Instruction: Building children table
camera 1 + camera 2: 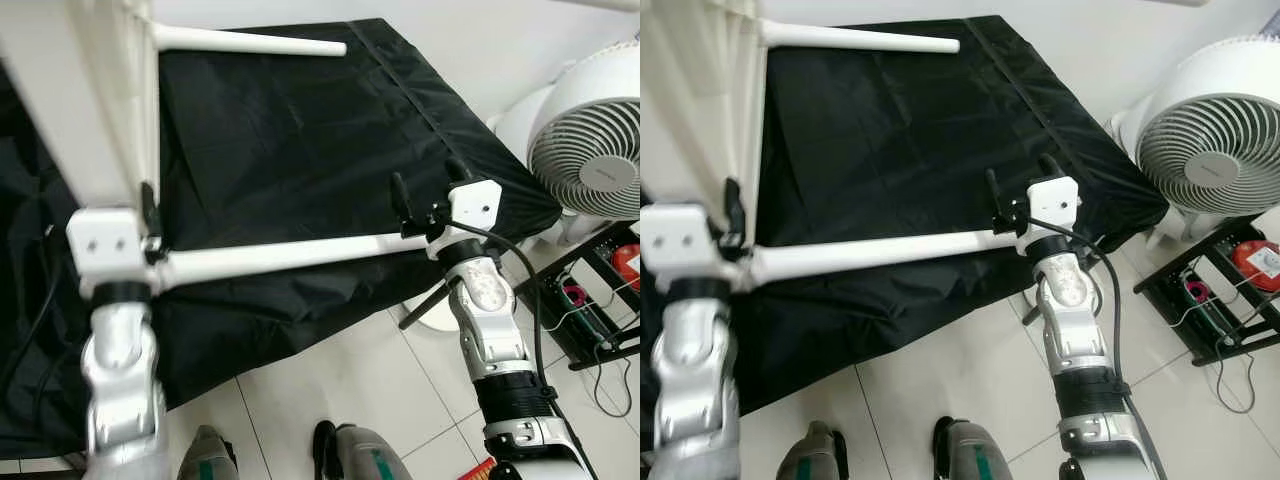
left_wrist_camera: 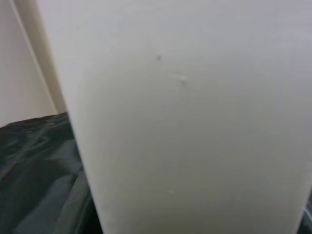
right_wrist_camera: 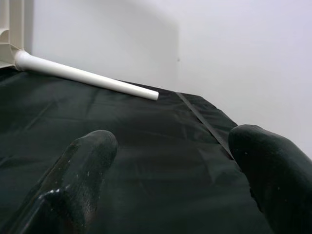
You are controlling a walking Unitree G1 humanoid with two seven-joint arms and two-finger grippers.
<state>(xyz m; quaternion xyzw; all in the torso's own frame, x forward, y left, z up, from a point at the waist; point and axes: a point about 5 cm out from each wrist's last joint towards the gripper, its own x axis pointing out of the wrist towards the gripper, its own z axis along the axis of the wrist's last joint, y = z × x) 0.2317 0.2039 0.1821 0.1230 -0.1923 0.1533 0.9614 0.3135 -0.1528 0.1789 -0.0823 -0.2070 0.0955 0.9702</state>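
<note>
1. Left eye view: the white table top (image 1: 70, 110) is standing on edge over the black cloth (image 1: 300, 150). The left gripper (image 1: 148, 240) is sitting at the corner where the near leg (image 1: 280, 256) is joining; whether its fingers are closed cannot be told. The far leg (image 1: 250, 42) is already seated.
2. Right eye view: the right gripper (image 1: 1025, 205) is hovering at the near leg's free end, a fan (image 1: 1210, 150) standing beside.
3. Left wrist view: the white panel is lying close against the lens.
4. Right wrist view: the fingers (image 3: 83, 165) are standing spread, clasping nothing. Judged step: fitting the near leg; next, closing on it and twisting it home.
</note>
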